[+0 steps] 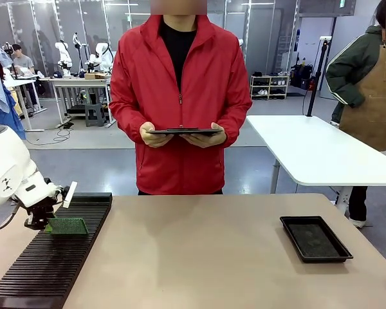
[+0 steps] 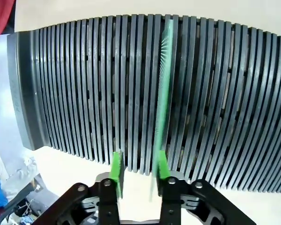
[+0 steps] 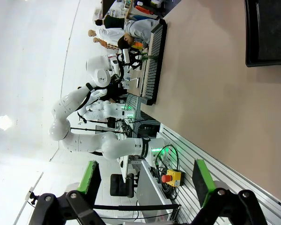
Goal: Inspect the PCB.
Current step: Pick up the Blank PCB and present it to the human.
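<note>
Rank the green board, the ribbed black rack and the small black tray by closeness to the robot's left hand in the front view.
1. PCB: right at the left hand, on the robot's left.
2. Slotted rack: just beneath the hand, same side.
3. Black tray: far off, on the robot's right side.

A tan table (image 1: 199, 257) held a black slotted rack (image 1: 45, 270) at its left and a black tray (image 1: 315, 238) at its right.

White rounded arm (image 1: 6, 170), black left claw (image 2: 139, 163), bright green pads (image 2: 116, 165)
</note>
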You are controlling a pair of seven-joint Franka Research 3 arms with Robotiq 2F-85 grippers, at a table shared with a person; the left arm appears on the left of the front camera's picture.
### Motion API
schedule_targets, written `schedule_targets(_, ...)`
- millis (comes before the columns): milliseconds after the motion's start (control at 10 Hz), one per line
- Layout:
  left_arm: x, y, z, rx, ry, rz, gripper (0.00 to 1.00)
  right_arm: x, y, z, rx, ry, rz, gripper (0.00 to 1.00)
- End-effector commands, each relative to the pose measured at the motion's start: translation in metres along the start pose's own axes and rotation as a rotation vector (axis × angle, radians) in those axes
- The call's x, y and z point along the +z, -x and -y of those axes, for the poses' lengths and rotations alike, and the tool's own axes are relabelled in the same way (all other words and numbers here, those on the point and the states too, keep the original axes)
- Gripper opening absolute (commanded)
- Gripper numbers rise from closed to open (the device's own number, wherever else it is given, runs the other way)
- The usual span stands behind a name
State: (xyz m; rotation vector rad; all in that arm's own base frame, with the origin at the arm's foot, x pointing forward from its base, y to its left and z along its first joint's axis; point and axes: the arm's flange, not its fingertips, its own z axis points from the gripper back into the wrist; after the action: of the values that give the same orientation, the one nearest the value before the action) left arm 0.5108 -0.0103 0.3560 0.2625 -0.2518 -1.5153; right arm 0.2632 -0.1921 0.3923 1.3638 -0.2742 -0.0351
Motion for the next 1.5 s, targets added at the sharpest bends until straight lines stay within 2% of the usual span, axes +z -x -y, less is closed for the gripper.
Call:
schedule_targets(0, -0.002, -0.003, -0.005, 0.009, -0.014, -0.021, 0.0, 0.001, 0.0, -0.001, 0.001, -0.002, 0.002, 1.0)
schedule_targets(400, -0.001, 0.0, -0.002, 0.004, 0.02, -0.009, 0.0, 0.001, 0.0, -0.001, 0.001, -0.002, 0.002, 1.0)
schedule_targets(800, 0.049, 0.008, -0.004, 0.031, 0.049, 0.014, 0.02, 0.001, 0.0, -0.001, 0.001, -0.002, 0.002, 1.0)
schedule_targets(1100, 0.086, 0.019, -0.002, 0.117, 0.033, 0.121, 0.02, 0.001, 0.0, -0.001, 0.001, -0.002, 0.002, 1.0)
schedule_targets(1400, 0.093, 0.031, 0.008, 0.202, 0.06, 0.21, 0.02, 0.001, 0.0, -0.001, 0.001, -0.002, 0.002, 1.0)
